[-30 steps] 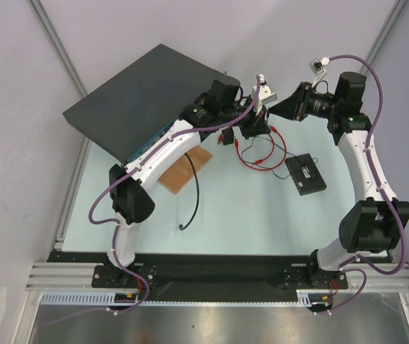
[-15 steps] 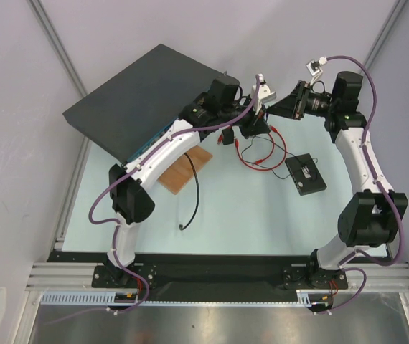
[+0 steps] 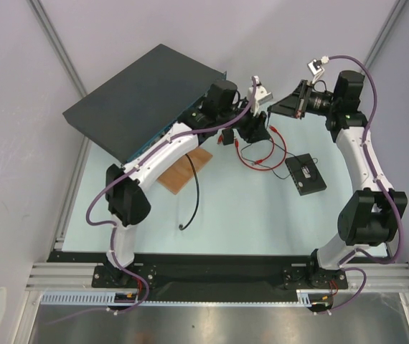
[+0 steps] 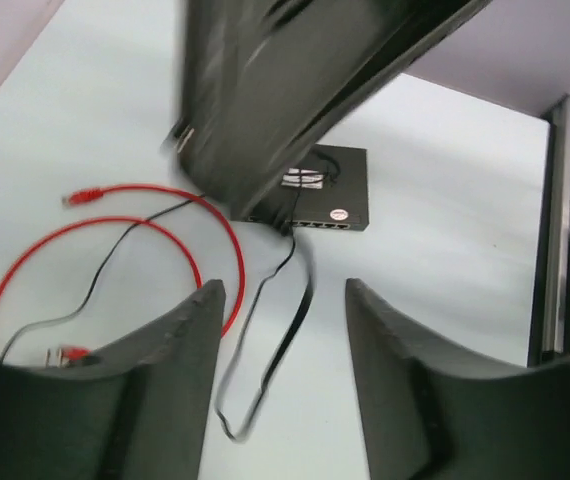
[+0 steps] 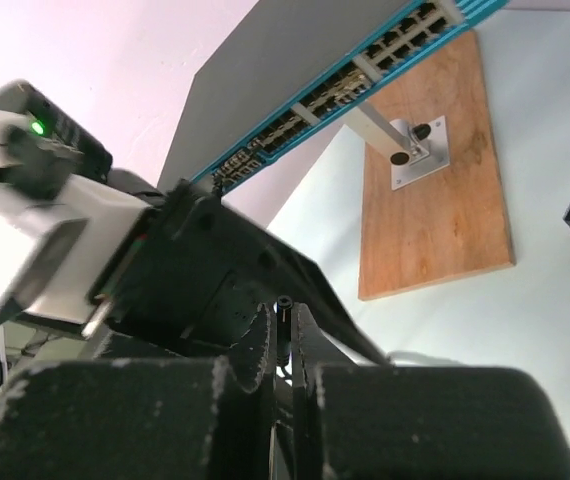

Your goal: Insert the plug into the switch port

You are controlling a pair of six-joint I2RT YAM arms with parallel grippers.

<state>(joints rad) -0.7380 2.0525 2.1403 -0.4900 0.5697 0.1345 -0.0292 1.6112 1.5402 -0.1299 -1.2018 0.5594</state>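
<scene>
hovering over the table [image 4: 465,300] with the left gripper [image 4: 283,290], fingers spread, gripping nothing. clenched tight at the right gripper [image 5: 285,316], raised close by the left; something thin is pinched there. held up in the right gripper's fingertips at the end of the black cable: the plug [image 4: 83,195], well apart from the switch port [image 4: 310,222] in the small black box [image 4: 335,180].

No legible text, even on the white label [image 4: 303,179] of the black box [image 4: 350,170]
</scene>
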